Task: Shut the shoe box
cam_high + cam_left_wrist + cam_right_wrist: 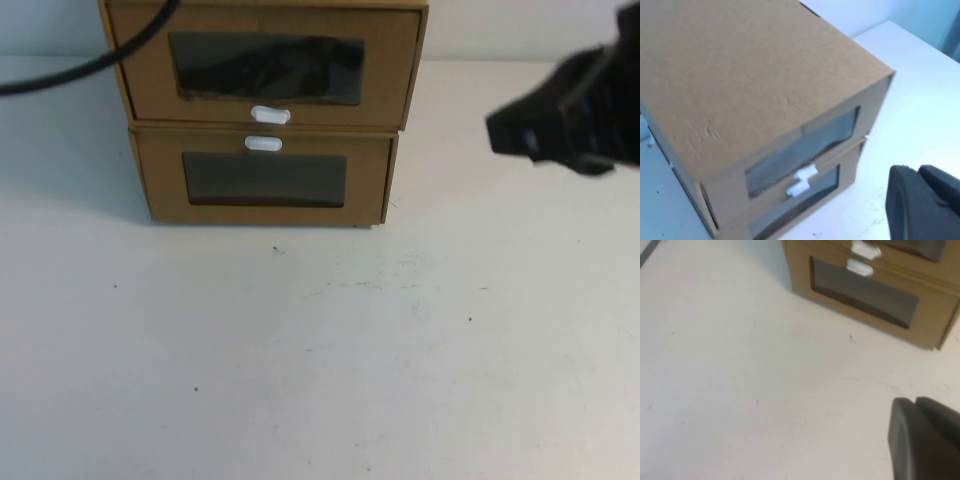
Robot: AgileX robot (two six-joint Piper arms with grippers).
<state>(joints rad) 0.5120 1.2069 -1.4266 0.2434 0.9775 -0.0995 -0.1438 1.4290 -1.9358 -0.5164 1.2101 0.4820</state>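
We judge the closing essentially done. The shoe box, the upper drawer-style cardboard box with its white pull tab under the clear window, sits on top of the similar lower box at the far edge of the table, about midway along it. From the high view its front looks nearly in line with the box around it and close to the lower box's front; the left wrist view agrees, the two fronts looking almost level. Whether a small gap is left, we cannot tell from these angles, so at most a last short push may be called for.

The right gripper hangs in the air over the table's far right part, to the right of the stacked boxes and well apart from them, touching nothing. We cannot tell how its jaws stand. The left gripper shows only in its own wrist view, above and beside the boxes, looking down on the upper box's top; its jaws likewise cannot be read. A black cable crosses the far left corner.
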